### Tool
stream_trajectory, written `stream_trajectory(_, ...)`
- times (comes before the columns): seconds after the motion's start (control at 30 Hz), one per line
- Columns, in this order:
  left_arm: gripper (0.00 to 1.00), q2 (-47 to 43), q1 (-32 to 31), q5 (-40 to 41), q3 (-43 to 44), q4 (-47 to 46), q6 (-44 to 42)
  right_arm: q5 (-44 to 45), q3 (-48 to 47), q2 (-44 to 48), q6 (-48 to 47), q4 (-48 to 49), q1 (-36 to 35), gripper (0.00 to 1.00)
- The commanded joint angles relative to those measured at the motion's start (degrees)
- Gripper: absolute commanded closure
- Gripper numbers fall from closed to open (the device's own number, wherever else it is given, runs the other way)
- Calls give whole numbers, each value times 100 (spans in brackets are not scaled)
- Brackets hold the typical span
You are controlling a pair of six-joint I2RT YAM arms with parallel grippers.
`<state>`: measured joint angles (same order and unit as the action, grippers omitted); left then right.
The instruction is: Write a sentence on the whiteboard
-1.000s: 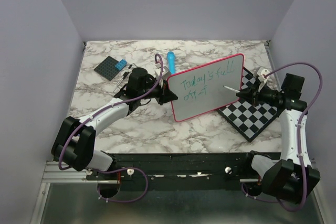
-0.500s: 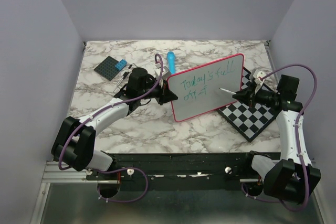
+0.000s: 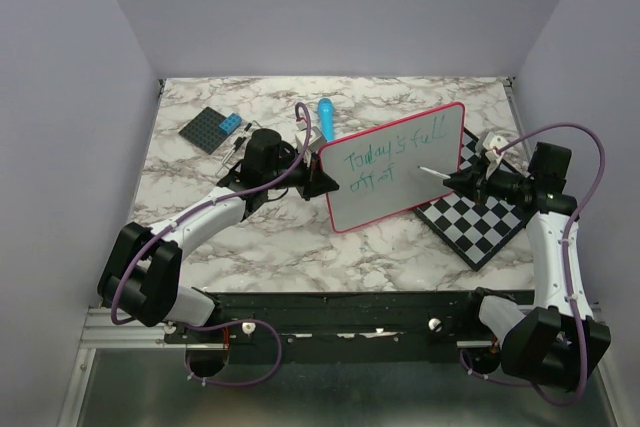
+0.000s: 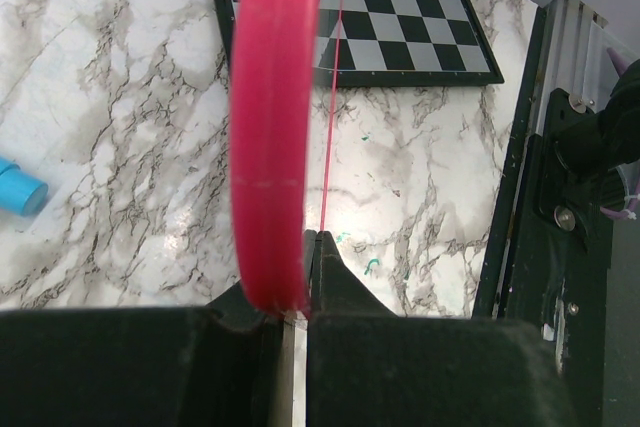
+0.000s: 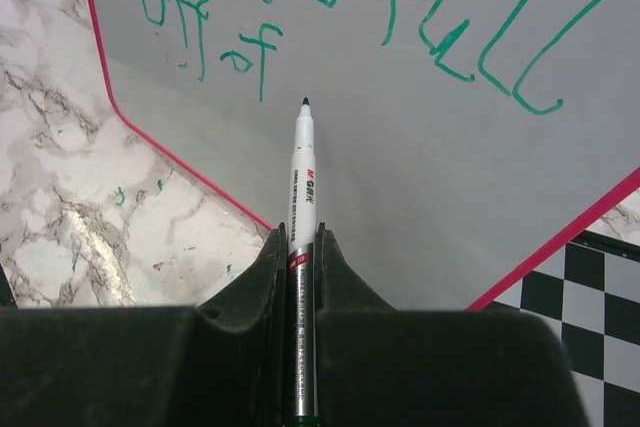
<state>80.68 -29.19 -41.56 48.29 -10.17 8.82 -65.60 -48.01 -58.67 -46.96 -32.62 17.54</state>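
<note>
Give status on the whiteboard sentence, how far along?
Done: the green sentence reads "Today's full" on top, a scribble and "of" below. In hand: left pincer clamps the whiteboard by its pink rim, holding it tilted; right pincer grips the marker, tip aimed just past "of". Left: the line stops there, so the ending looks unwritten.

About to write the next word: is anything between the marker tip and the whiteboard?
Nothing visible. The marker in the right gripper points at bare whiteboard just past the unfinished sentence; only open air lies between. The left gripper clamps the board's other edge, away from that spot.
</note>
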Motion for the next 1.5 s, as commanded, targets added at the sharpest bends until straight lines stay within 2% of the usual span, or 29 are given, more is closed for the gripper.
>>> stream_trajectory(0.0,100,105,-78,482,-92,965,-311,13,-33,58,117,124,-31,99)
stream_trajectory(0.37,100,96,-113,517,-101,956,-302,-339,-112,-30,-665,-464,-31,100)
stream_trajectory(0.7,100,132,-113,500,-92,956,-293,-208,37,-65,-1245,-236,-259,99)
stream_trajectory(0.9,100,114,-122,500,-118,956,-311,38,-226,-531,-1149,-158,-585,100)
stream_trajectory(1.2,100,176,-122,482,-92,965,-328,303,-174,-522,-359,791,-664,100)
stream_trajectory(1.47,100,184,-122,482,-83,982,-354,373,-323,-689,-15,1038,-664,100)
